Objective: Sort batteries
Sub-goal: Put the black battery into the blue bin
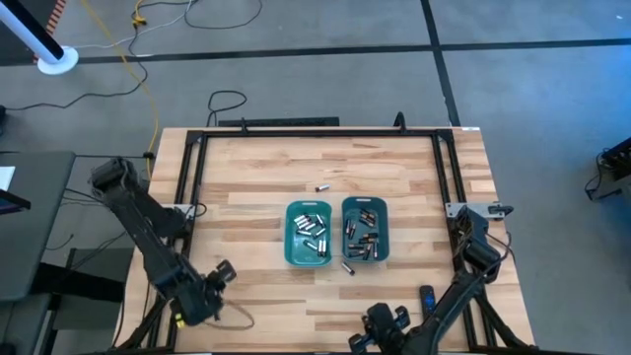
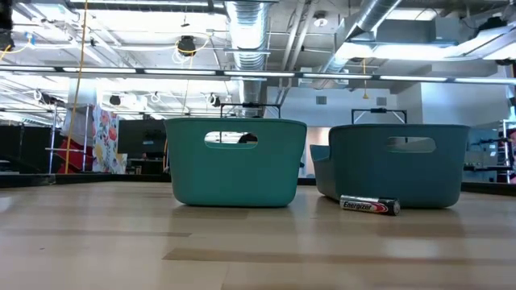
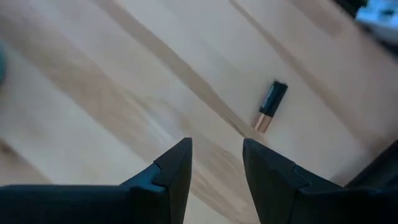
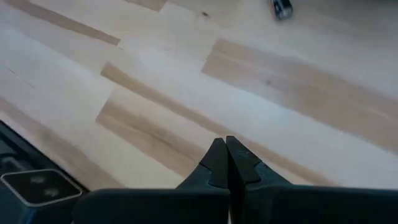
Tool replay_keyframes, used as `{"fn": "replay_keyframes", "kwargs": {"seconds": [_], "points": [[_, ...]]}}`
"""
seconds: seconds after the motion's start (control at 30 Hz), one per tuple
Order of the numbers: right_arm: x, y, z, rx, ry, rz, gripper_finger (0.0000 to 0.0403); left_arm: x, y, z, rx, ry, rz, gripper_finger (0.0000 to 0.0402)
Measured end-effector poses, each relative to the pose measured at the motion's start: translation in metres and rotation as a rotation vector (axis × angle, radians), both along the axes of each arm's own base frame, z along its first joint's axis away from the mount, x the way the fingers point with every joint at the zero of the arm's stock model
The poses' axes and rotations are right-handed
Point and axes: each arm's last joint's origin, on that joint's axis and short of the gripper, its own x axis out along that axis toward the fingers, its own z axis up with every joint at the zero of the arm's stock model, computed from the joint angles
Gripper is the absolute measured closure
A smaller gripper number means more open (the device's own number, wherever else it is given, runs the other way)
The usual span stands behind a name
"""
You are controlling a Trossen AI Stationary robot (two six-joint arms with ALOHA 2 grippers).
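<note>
Two teal bins stand side by side mid-table. The left bin (image 1: 309, 234) holds silvery batteries and the right bin (image 1: 366, 229) holds dark ones. One loose battery (image 1: 321, 186) lies on the wood beyond the bins. A silvery battery with a dark end (image 1: 347, 266) (image 2: 369, 205) lies just in front of the right bin. My left gripper (image 1: 225, 272) (image 3: 216, 146) hovers open over bare wood near the table's near left corner, and a dark battery (image 3: 271, 106) lies ahead of it. My right gripper (image 1: 379, 316) (image 4: 227, 155) is shut and empty above the near edge.
A black remote control (image 1: 427, 296) lies near the table's near right corner, beside my right arm. A black frame (image 1: 315, 131) runs along the table's far and side edges. Bare wood lies between the bins and both grippers.
</note>
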Motion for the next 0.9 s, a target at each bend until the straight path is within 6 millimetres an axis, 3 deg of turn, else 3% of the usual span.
{"fn": "replay_keyframes", "kwargs": {"seconds": [0.23,0.47,0.9], "points": [[-0.006,0.005,0.0,0.02,-0.016,-0.014,0.0398,0.0,-0.03,-0.039,0.131,0.043,-0.126,0.0262],[-0.005,0.006,0.0,0.033,-0.026,-0.014,0.0398,-0.003,-0.054,-0.054,0.023,0.078,-0.154,0.0262],[-0.003,0.008,0.001,0.057,-0.047,-0.014,0.0398,-0.008,-0.07,-0.099,0.169,0.146,-0.267,0.0262]]}}
